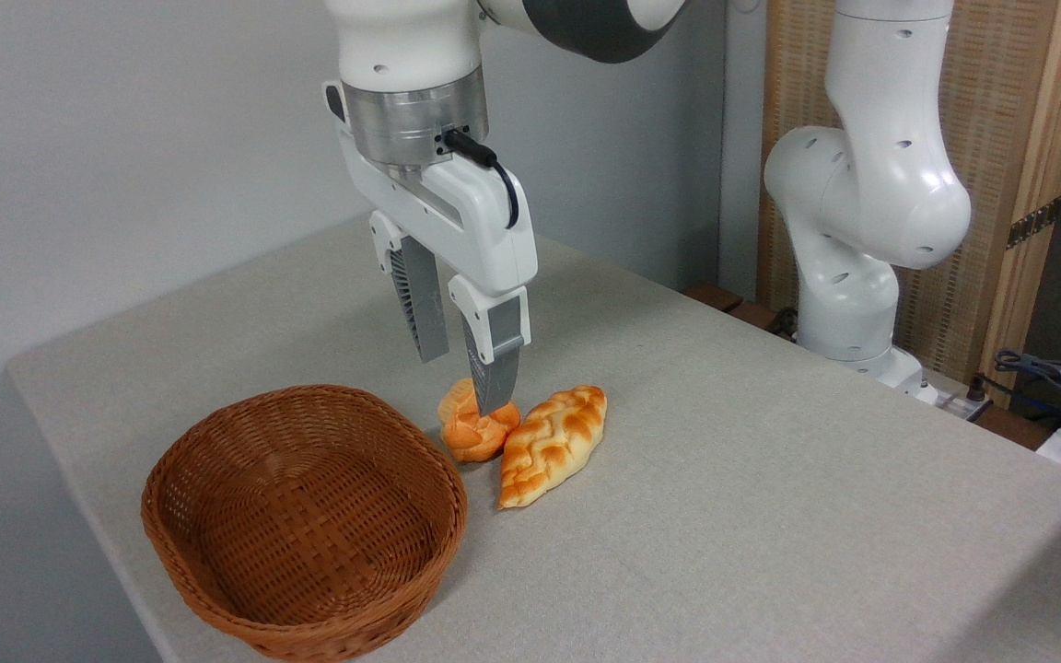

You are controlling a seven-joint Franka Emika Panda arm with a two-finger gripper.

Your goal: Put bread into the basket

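The bread (471,435) is a small round orange knotted bun lying on the table just right of the basket's far end. The basket (245,608), oval reddish-brown wicker with a thick braided rim, stands empty at the front left. My gripper (461,382) hangs directly over the bun with its fingers apart, open. The nearer finger's tip overlaps the bun's top in this view, hiding part of it; the farther finger ends a little above and behind it. Nothing is held.
A longer, paler braided loaf (551,444) with pointed ends lies touching the bun's right side. The robot's white base (862,230) rises at the table's far right edge. Cables and a wooden panel lie beyond it. The table's left edge runs close to the basket.
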